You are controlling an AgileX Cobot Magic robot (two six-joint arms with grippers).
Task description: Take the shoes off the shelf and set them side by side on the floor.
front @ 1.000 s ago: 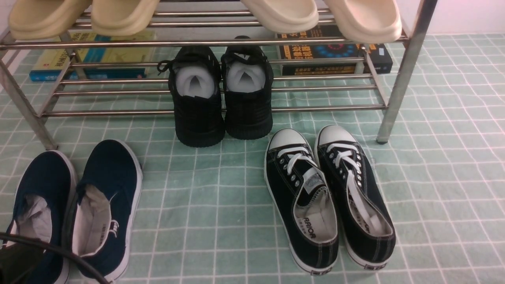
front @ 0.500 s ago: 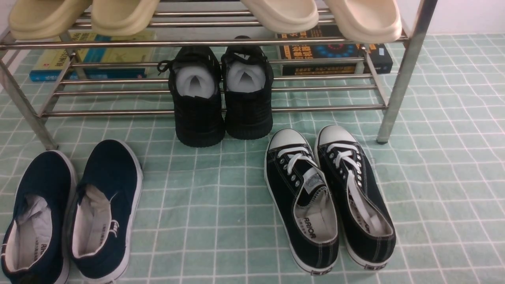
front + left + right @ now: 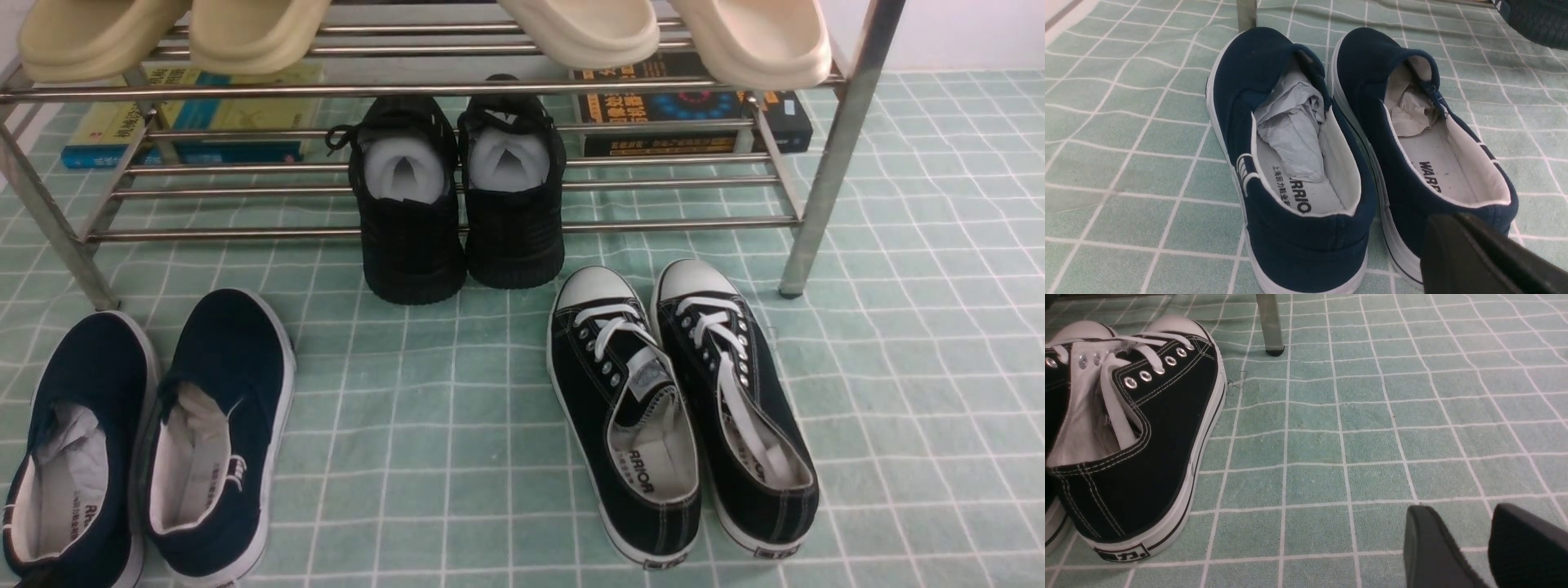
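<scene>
The two navy-blue shoes [image 3: 220,425] stand side by side, nearly touching, on the pale green gridded floor [image 3: 457,425] at the front left, toes toward the shelf [image 3: 441,227]. In the left wrist view the pair [image 3: 1274,122] shows grey paper stuffing inside. My left gripper [image 3: 1449,220] is shut and empty, just behind the heel of the shoe [image 3: 1384,81] nearer the middle of the floor. My right gripper [image 3: 1461,514] is open over bare floor, apart from the sneaker [image 3: 1147,428] beside it. Neither gripper shows in the front view.
All-black shoes with white stuffing [image 3: 457,204] sit on the shelf's lower tier. A black white-laced sneaker pair [image 3: 678,408] stands on the floor centre-right. Beige slippers [image 3: 245,33] rest on the top tier, books [image 3: 196,122] lie underneath. The shelf's right leg [image 3: 824,163] stands near the sneakers.
The dark arm part and cable that covered the front view's lower left corner have drawn back out of that view. The shoes have not moved.
</scene>
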